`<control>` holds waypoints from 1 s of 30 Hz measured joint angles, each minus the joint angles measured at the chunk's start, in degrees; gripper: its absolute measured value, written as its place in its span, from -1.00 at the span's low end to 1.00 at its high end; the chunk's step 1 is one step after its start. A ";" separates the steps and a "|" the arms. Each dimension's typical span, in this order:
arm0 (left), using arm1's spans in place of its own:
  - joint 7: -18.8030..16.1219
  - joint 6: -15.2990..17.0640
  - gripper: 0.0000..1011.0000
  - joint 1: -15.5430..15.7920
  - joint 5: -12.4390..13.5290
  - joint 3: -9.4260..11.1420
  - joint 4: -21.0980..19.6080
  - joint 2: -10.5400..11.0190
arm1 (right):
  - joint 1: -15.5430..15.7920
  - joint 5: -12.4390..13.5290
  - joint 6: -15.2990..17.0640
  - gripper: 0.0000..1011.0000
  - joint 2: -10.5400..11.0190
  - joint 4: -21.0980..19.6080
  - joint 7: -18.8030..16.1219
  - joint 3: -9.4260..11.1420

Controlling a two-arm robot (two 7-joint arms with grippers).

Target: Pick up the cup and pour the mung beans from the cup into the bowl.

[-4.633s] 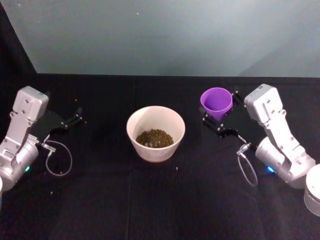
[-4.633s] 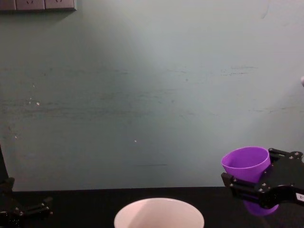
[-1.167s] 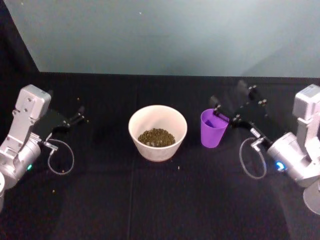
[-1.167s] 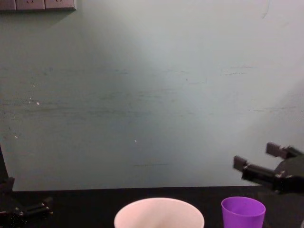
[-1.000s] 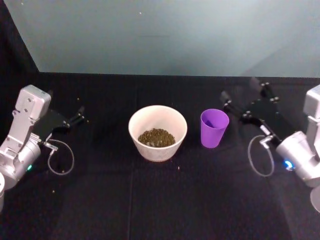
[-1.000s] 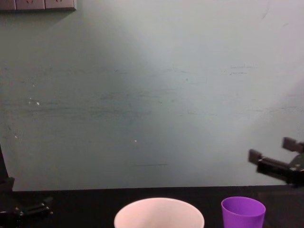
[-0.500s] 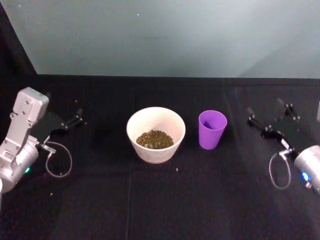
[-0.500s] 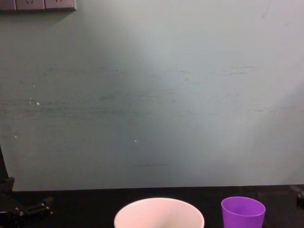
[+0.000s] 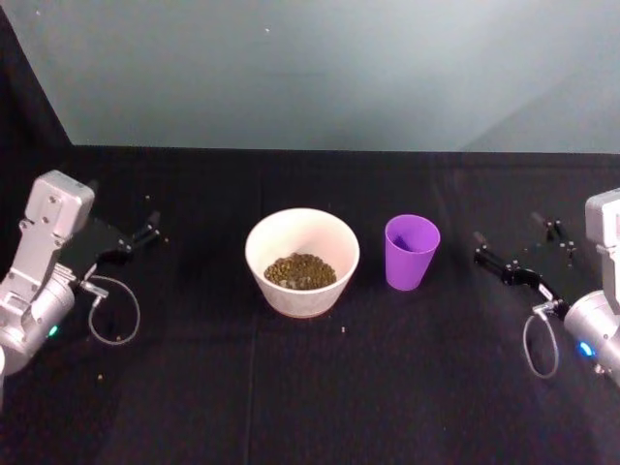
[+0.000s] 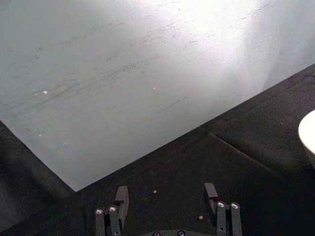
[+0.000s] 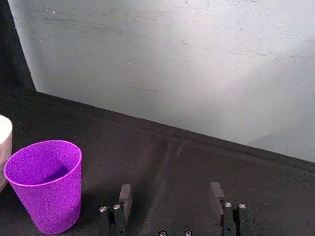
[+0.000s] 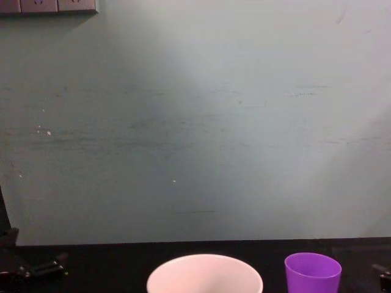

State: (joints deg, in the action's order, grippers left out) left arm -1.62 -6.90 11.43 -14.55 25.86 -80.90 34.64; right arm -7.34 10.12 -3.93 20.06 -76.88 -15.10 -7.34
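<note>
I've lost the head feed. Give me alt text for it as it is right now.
A white bowl holding mung beans sits mid-table on black cloth, with an upright purple cup just to its right, apart from it. The right tool, open, sits clear of the cup to its right; the left tool is parked at far left.

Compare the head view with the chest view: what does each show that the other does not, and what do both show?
Head view alone: the brown mung beans lying inside the wide white round bowl, the inside of the small purple plastic cup, and the open right hand apart from that cup, to its right.

Chest view alone: grey wall sockets at the top left.

Both: the bowl's rim with the upright cup beside it on the black table, the pale green wall, and the open left hand parked at the left.
</note>
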 joint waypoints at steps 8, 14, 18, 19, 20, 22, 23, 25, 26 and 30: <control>0.00 0.00 0.98 0.00 0.00 0.00 0.00 0.00 | 0.17 -1.01 -0.01 0.98 -0.24 -0.57 0.74 0.10; 0.00 0.00 0.98 0.00 0.00 0.00 0.00 0.00 | 0.14 -0.83 -0.07 0.98 -0.21 -0.48 0.65 0.08; 0.00 0.00 0.98 0.00 0.00 0.00 0.00 0.00 | 0.12 -0.70 -0.09 0.98 -0.20 -0.45 0.58 0.06; 0.00 0.00 0.98 0.00 0.00 0.00 0.00 0.00 | 0.12 -0.68 -0.11 0.98 -0.19 -0.45 0.56 0.05; 0.00 0.00 0.98 0.00 0.00 0.00 0.00 0.00 | 0.11 -0.67 -0.11 0.98 -0.19 -0.44 0.55 0.05; 0.00 0.00 0.98 0.00 0.00 0.00 0.00 0.00 | 0.10 -0.65 -0.12 0.98 -0.18 -0.44 0.52 0.03; 0.00 0.00 0.98 0.00 0.00 0.00 0.00 0.00 | 0.10 -0.64 -0.13 0.98 -0.18 -0.43 0.51 0.03; 0.00 0.00 0.98 0.00 0.00 0.00 0.00 0.00 | 0.08 -0.62 -0.14 0.98 -0.17 -0.42 0.47 0.02; 0.00 0.00 0.98 0.00 0.00 0.00 0.00 0.00 | 0.08 -0.60 -0.15 0.98 -0.16 -0.41 0.43 0.01; 0.00 0.00 0.98 0.00 0.00 0.00 0.00 0.00 | 0.07 -0.58 -0.17 0.98 -0.16 -0.39 0.35 0.00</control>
State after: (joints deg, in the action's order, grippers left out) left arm -1.62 -6.91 11.43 -14.55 25.86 -80.90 34.65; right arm -7.28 9.54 -4.10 19.90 -77.26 -14.75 -7.34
